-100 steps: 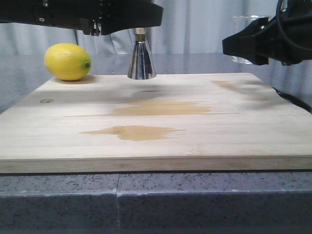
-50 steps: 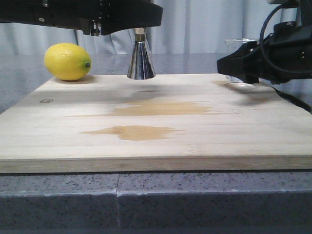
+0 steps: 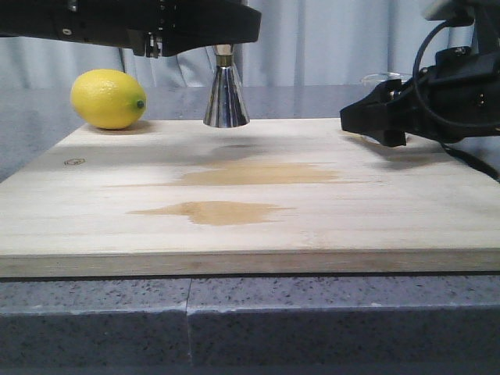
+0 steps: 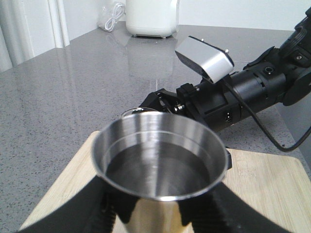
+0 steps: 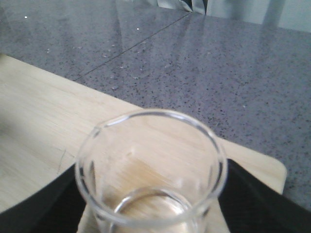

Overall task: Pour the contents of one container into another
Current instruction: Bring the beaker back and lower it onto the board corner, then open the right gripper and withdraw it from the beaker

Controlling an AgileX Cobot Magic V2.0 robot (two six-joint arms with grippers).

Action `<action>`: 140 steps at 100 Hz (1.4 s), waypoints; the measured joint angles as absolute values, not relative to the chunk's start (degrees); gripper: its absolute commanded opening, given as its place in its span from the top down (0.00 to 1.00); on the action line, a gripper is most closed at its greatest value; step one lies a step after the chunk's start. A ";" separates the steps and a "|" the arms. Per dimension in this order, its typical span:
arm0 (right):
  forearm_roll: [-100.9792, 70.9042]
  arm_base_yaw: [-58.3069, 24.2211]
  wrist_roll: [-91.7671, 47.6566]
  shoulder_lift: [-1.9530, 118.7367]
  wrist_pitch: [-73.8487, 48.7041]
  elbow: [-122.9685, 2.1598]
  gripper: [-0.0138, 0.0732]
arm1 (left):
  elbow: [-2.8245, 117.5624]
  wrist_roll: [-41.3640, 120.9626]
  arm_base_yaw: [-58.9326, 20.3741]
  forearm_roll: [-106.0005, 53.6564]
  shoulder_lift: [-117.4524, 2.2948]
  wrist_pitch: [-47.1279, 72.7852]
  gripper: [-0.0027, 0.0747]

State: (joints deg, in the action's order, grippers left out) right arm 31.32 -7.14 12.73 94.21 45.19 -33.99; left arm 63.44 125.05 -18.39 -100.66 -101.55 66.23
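A clear beaker (image 5: 150,170) fills the lower centre of the frame, black fingers (image 5: 252,199) flanking it, above a wooden board (image 5: 43,111) and speckled grey counter (image 5: 218,58).

I am seeing a yellow lemon (image 3: 108,98), a silver jigger (image 3: 226,98), a clear beaker (image 5: 150,170), a pale, brown-stained board (image 3: 250,195) and a speckled grey counter (image 3: 250,320).

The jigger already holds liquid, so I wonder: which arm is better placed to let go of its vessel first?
Right, probably. The right gripper holds the glass beaker low, seemingly resting on the wooden board; the left gripper's steel jigger, holding liquid, appears to hang above it.
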 measured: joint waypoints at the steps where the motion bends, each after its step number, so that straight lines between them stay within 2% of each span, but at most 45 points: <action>1: 31.32 -7.14 12.73 94.21 45.08 -33.99 0.26 | 63.44 125.05 -18.39 -100.66 -101.55 66.23 0.60; 38: 33.87 -7.14 18.87 92.12 38.48 -34.30 0.26 | 63.44 125.05 -18.39 -100.66 -101.55 66.23 0.60; 77: 41.76 -7.56 32.44 80.72 20.78 -34.08 0.26 | 63.44 125.05 -18.39 -100.66 -101.55 66.23 0.60; 96: 43.31 -12.84 37.41 72.17 6.52 -34.08 0.26 | 63.44 125.05 -18.39 -100.66 -101.55 66.23 0.60; 140: 34.50 -28.23 37.83 56.44 -25.89 -34.24 0.26 | 63.44 125.05 -18.39 -100.66 -101.55 66.23 0.60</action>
State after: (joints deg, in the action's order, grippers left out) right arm 34.50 -28.23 37.83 56.44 -25.89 -34.24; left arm 63.44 125.05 -18.39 -100.66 -101.55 66.23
